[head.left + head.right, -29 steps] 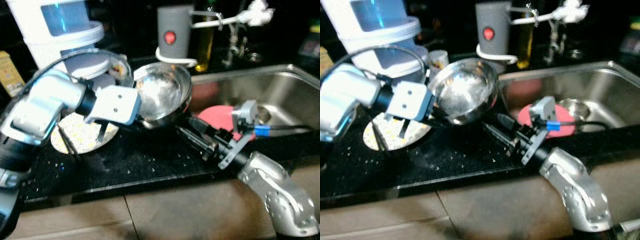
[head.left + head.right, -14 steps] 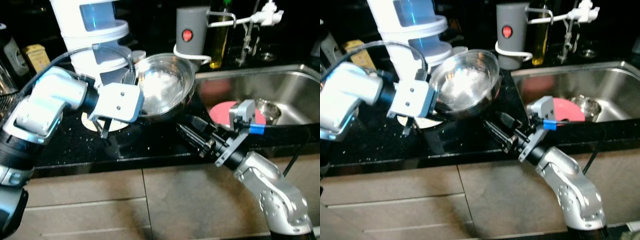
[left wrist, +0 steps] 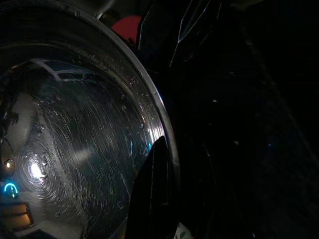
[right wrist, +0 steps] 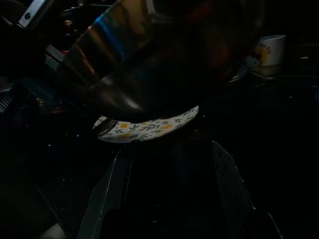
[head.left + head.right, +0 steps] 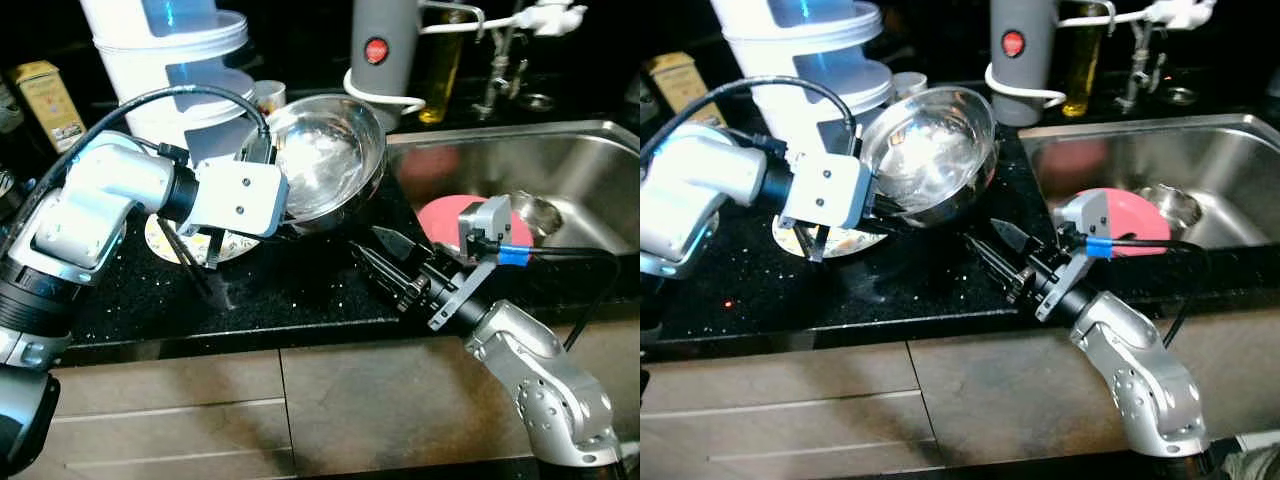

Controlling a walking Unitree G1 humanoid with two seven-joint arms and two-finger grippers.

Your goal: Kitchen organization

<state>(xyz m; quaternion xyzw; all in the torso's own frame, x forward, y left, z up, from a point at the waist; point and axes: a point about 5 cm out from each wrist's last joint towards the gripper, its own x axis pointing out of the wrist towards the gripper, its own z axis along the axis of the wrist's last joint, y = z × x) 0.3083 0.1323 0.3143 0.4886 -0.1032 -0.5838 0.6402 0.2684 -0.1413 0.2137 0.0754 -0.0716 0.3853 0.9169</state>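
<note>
Black speckled worktop (image 5: 300, 300) with steel sink (image 5: 560, 160) at 3 o'clock of it. Big white stacked appliance (image 5: 175, 50) at 11 o'clock, grey canister (image 5: 380, 45) at 12.

Steel bowl (image 5: 325, 170), tilted on edge near worktop centre, mouth up and away from the sink; left hand (image 3: 157, 189) pinching its rim, one finger inside, the other behind the wall. Bowl looks lifted or propped, not yet put anywhere final.

Right hand (image 5: 385, 262) sits low at 5 o'clock of the bowl, fingers spread, pointing under it, holding nothing.

Patterned plate (image 5: 845, 240) flat on the worktop at 8 o'clock of the bowl, partly under the left wrist. Pink plate (image 5: 445, 215) and small steel dish (image 5: 535, 215) in the sink. Mug (image 5: 267, 95) behind the bowl, oil bottle (image 5: 440, 70) by the tap (image 5: 500, 50), yellow box (image 5: 45, 90) far at 10 o'clock.

Progress guess: early-mid; bowl in hand, plates and sink items still loose. In the way: plate close under the left arm, canister and mug right behind the bowl, right hand crowding the bowl's underside.
</note>
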